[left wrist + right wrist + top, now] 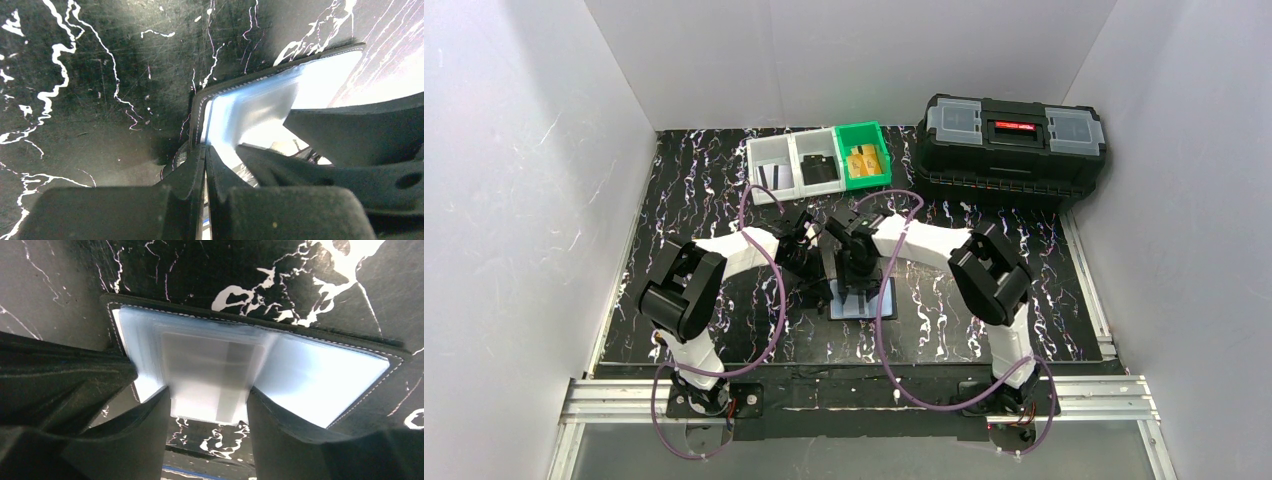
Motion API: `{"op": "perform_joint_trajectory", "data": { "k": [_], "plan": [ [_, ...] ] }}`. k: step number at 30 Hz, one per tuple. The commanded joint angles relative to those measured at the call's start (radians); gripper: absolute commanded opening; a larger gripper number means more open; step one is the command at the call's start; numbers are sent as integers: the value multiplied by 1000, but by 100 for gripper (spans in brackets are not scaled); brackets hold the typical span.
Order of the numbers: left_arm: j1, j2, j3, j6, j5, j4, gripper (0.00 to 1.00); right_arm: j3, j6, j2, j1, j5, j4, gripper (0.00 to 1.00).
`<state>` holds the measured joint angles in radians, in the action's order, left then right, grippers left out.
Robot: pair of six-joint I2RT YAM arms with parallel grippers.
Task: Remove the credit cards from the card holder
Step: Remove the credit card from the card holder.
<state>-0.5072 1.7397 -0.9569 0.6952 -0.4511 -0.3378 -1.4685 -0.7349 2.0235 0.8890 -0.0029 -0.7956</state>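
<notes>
The black card holder (pixel 864 300) lies open on the mat between the arms, its pale blue-grey pockets facing up (pixel 320 380). A whitish card with a grey stripe (pixel 210 375) sticks partly out of a pocket toward the camera. My right gripper (pixel 209 405) has one finger against each side edge of this card, over the holder in the top view (pixel 862 283). My left gripper (pixel 205 150) is shut on the holder's stitched left edge (pixel 260 105), seen in the top view (pixel 809 262). Other cards lie in the bins.
Three small bins stand at the back: a grey one with a striped card (pixel 773 175), a grey one with a black card (pixel 820 170), and a green one with gold cards (pixel 865 160). A big black toolbox (pixel 1014 150) is at the back right. White walls enclose the table.
</notes>
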Motion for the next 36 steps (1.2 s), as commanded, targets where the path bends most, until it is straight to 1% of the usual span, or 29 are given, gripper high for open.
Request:
{"op": "perform_joint_trajectory", "data": {
  "k": [1, 5, 11, 12, 13, 15, 16, 17, 18, 21, 24, 27, 30, 36],
  "plan": [
    [-19, 4, 17, -10, -1, -23, 0, 146, 48, -3, -50, -20, 124, 23],
    [-19, -8, 2, -25, 2, -46, 0, 252, 62, -81, -96, -170, 274, 22],
    [-19, -26, -51, -62, 1, -101, 0, 348, 61, -116, -152, -298, 401, 21],
    [-19, -28, -60, -68, 0, -110, 0, 355, 57, -116, -160, -307, 407, 21],
    [-19, -29, -67, -72, 1, -116, 0, 354, 57, -117, -163, -305, 400, 25],
    [-19, -28, -75, -76, 11, -131, 0, 332, 60, -127, -162, -274, 365, 47],
    [-19, -22, -77, -76, 21, -136, 0, 324, 53, -138, -158, -240, 348, 56],
    [-19, -18, -75, -72, 31, -139, 0, 314, 43, -149, -153, -210, 329, 62],
    [-18, -17, -68, -64, 41, -138, 0, 299, 34, -158, -145, -178, 306, 65],
    [-12, -37, -35, -30, 66, -119, 0, 231, 16, -161, -103, -79, 206, 71],
    [7, -85, 8, -4, 88, -97, 0, 155, -2, -134, -53, 12, 116, 72],
    [33, -128, 37, 7, 86, -87, 0, 61, -8, -59, -9, 95, 20, 74],
    [58, -170, 75, 26, 70, -64, 0, -1, -15, -10, 19, 121, -28, 77],
    [82, -231, 133, 45, 30, -27, 0, -64, -31, 26, 49, 155, -72, 80]
  ]
}}
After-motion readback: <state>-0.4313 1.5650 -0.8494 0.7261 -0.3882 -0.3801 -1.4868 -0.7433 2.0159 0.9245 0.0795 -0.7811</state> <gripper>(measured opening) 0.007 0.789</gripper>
